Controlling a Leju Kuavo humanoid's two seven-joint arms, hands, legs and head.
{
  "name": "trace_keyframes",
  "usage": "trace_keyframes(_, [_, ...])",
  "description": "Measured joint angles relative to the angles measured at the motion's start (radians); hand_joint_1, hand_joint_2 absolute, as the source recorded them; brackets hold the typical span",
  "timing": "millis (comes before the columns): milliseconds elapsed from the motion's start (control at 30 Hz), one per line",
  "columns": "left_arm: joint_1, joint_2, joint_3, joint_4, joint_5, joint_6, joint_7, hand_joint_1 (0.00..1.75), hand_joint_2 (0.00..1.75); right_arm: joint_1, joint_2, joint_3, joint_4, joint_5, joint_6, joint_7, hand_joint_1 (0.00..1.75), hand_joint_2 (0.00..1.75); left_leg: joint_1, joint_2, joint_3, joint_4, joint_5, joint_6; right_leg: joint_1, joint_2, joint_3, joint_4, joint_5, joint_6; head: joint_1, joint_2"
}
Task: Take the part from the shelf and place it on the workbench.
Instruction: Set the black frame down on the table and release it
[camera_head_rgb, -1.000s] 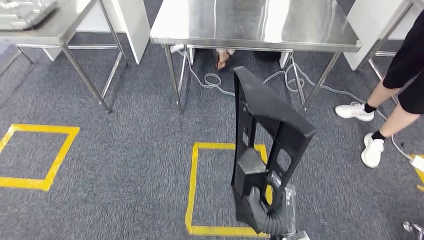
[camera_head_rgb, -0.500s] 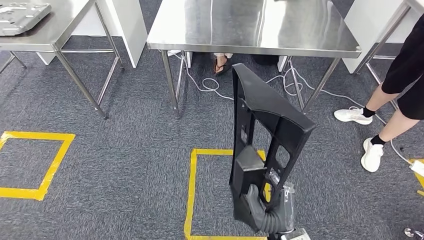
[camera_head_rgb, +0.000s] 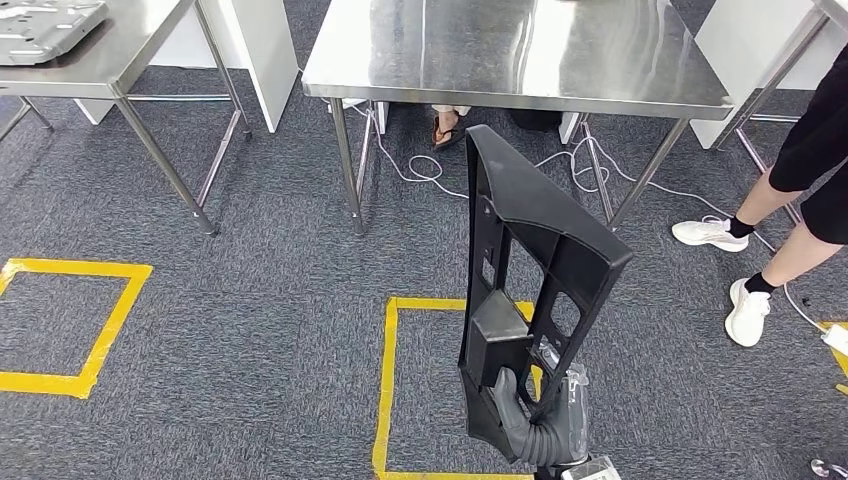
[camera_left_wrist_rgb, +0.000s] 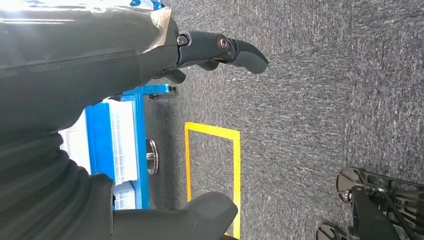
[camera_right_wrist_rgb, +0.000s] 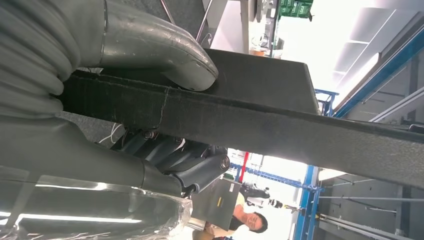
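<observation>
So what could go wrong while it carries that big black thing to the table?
The right hand grips the long black part only at its lower end, so it might tip or slip. The part's top could knock the steel workbench edge. Cables on the carpet and a person's feet nearby could get in the way.

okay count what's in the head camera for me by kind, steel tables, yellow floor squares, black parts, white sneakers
Steel tables: 3, the workbench and one at each side
Yellow floor squares: 3, one ahead, one at the left, one partly in view at the right
Black parts: 1, the part held by the right hand
White sneakers: 2, and
Total: 9
</observation>
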Motion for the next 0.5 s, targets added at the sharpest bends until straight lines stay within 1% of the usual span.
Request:
trace_keyframes(167, [0.000, 0.000, 0.000, 0.000, 0.000, 0.000, 0.000, 0.00, 1.75, 0.000, 0.000, 0.000, 0.000, 0.000, 0.000, 0.000, 1.75, 1.75, 0.001, 0.000, 0.001, 0.000, 0.000, 0.000, -0.001, 0.000, 0.000, 0.000, 0.000, 0.000, 0.000, 0.000])
trace_keyframes(500, [0.000, -0.001, 0.000, 0.000, 0.000, 0.000, 0.000, 0.00, 1.75, 0.000, 0.000, 0.000, 0.000, 0.000, 0.000, 0.000, 1.75, 1.75, 0.005, 0.000, 0.002, 0.000, 0.000, 0.000, 0.002, 0.000, 0.001, 0.000, 0.000, 0.000, 0.000, 0.000])
